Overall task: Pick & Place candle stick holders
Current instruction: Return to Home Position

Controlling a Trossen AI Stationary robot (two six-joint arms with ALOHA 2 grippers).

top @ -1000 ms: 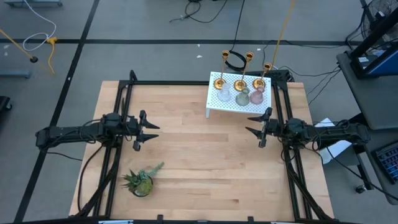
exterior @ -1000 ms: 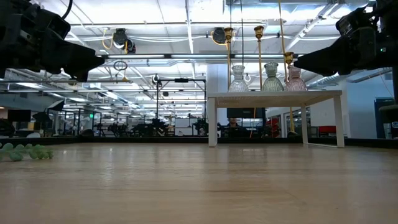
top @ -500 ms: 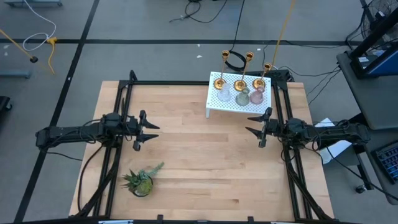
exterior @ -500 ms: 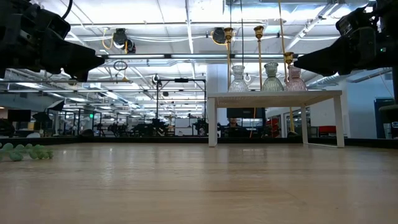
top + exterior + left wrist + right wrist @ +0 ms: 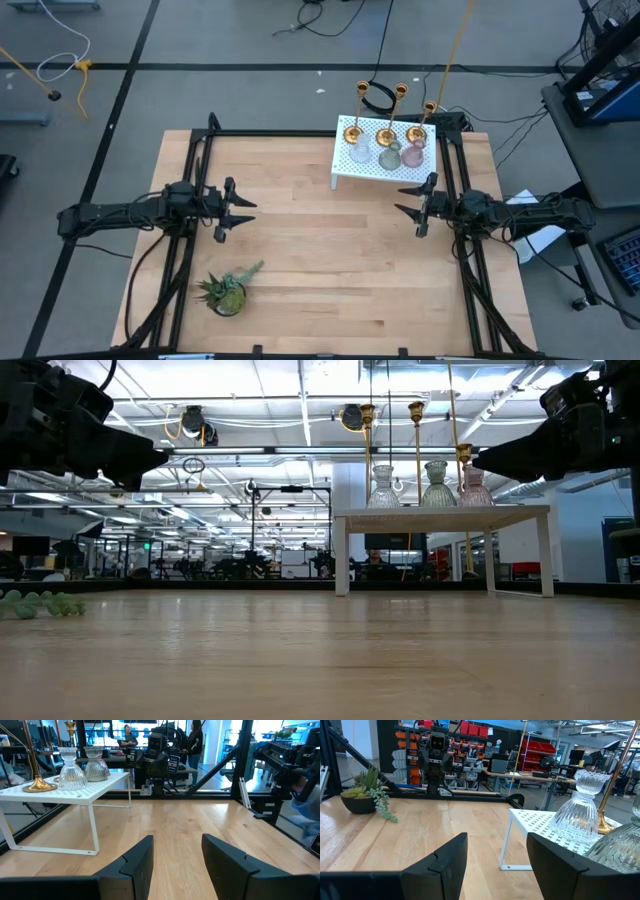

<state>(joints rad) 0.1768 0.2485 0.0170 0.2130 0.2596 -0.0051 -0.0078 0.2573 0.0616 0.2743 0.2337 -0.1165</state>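
Note:
Six candle stick holders stand on a small white perforated shelf (image 5: 385, 167) at the table's far right: three brass-gold ones (image 5: 352, 131) in the far row, three squat glass ones (image 5: 389, 155) in the near row, clear (image 5: 383, 488), greenish-grey (image 5: 436, 485) and pinkish (image 5: 472, 488). They rest on their bases. My left gripper (image 5: 231, 209) is open and empty above the table's left middle. My right gripper (image 5: 414, 209) is open and empty just near of the shelf. The clear glass holder also shows in the right wrist view (image 5: 579, 817).
A small spiky green potted plant (image 5: 227, 290) stands near the table's front left. Black frame rails (image 5: 196, 160) run along the table's left, far and right sides. The wooden tabletop (image 5: 320, 250) lies between the two grippers.

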